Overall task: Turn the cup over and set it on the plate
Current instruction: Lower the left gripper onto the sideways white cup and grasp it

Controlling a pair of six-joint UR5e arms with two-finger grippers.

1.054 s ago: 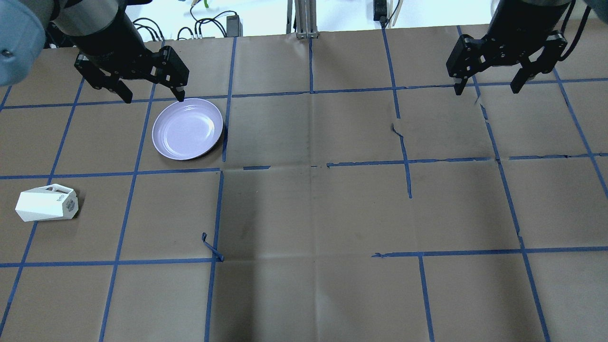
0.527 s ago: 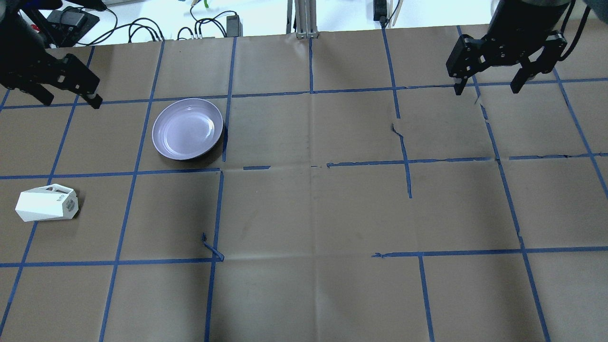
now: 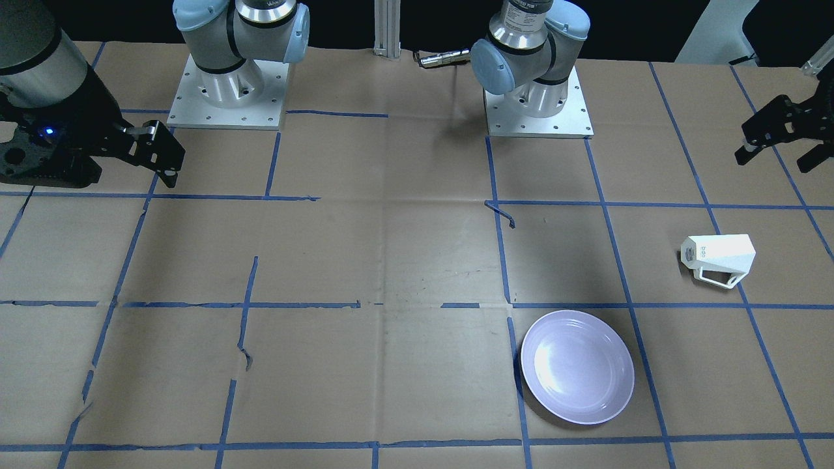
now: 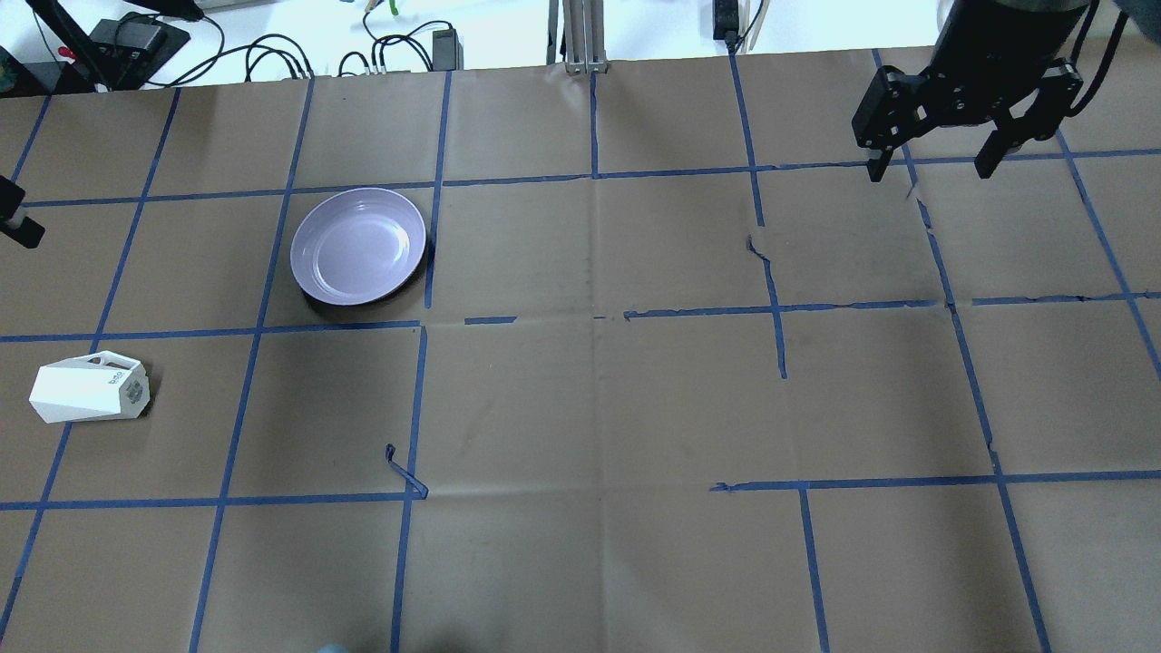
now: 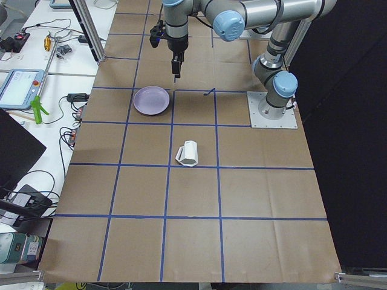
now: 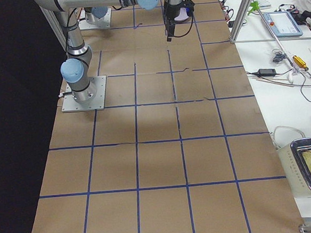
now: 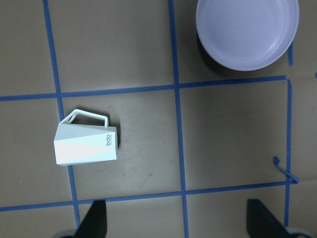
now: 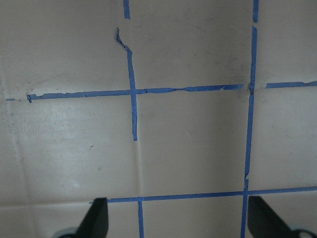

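Observation:
The white faceted cup (image 4: 89, 387) lies on its side near the table's left edge, with its handle toward the far side. It also shows in the front view (image 3: 718, 255) and in the left wrist view (image 7: 86, 143). The lavender plate (image 4: 358, 247) sits empty beyond it to the right; it also shows in the front view (image 3: 577, 367) and the left wrist view (image 7: 247, 32). My left gripper (image 3: 775, 156) is open and empty, high over the left edge and apart from the cup. Only one of its fingertips (image 4: 20, 229) shows in the overhead view. My right gripper (image 4: 930, 168) is open and empty at the far right.
Brown paper with a blue tape grid covers the table (image 4: 590, 408). A loose curl of tape (image 4: 404, 472) sticks up near the middle left. Cables and devices (image 4: 390, 45) lie beyond the far edge. The arm bases (image 3: 537, 98) stand at the robot's side.
My left gripper has swung left from above the plate's far rim to the table's left edge, nearly out of the overhead view. The right arm, cup and plate have not moved.

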